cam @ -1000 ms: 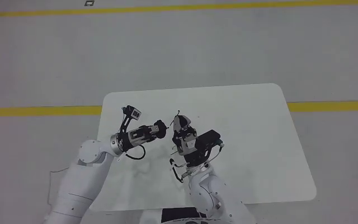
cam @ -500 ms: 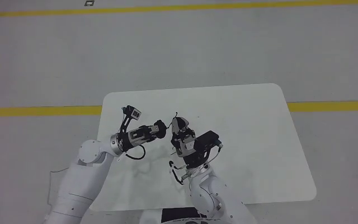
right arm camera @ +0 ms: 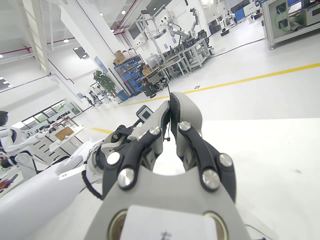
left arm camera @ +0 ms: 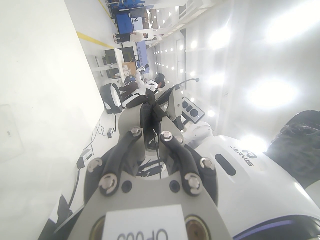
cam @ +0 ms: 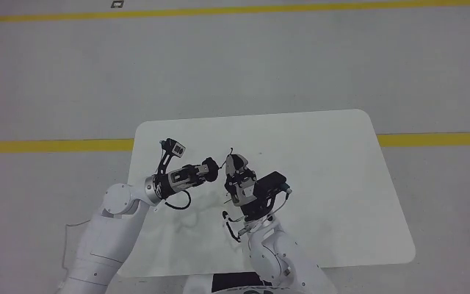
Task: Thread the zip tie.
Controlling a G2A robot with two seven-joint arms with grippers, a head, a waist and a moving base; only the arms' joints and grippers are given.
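The zip tie is a thin black strand. My right gripper is shut on it, with the tail poking out past the fingertips and a small head hanging between the fingers. Over the white table the right gripper points towards the far side, a short way to the right of my left gripper. The left gripper is shut too, and a thin black strand of zip tie runs down between its fingers. Both grippers are held above the table's left half, tips close but apart.
The table edge runs under the left arm. Yellow floor lines run behind and beside the table. Bare tabletop spreads to the right of both arms.
The right gripper has shifted slightly left, towards the left gripper, with the zip tie still in it. The left arm has kept still.
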